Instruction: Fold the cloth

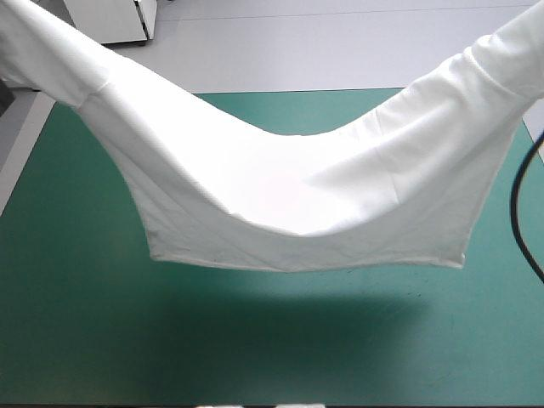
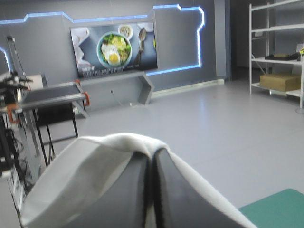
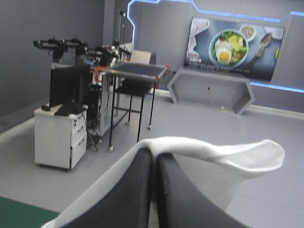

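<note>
Left gripper [image 2: 152, 153]: raised high and looking level into the room. My two black fingers [image 2: 128, 190] press together into one pointed arch. They pinch white fabric that wraps over their tips and drapes down both sides.
Right gripper [image 3: 154, 153]: raised as well. Its black fingers meet the same way, clamped on a fold of the same white fabric. The fold curls over the tips and juts out to one side as a loose flap.
Cloth: in the air, hung between my two grippers and spread wide across the table. It climbs toward the far left corner on one side and the far right corner on the other, and sags in a deep curve between them.
Hem [image 1: 306, 265]: the lowest edge, nearly straight and roughly parallel to the table's near edge. It hangs over the middle of the table and appears not to touch it.
Table [image 1: 76, 340]: its teal-green cover shows beneath the hem and at both sides of the cloth.
Shadow [image 1: 289, 314]: a soft dark band on the cover, just nearer than the hem.
</note>
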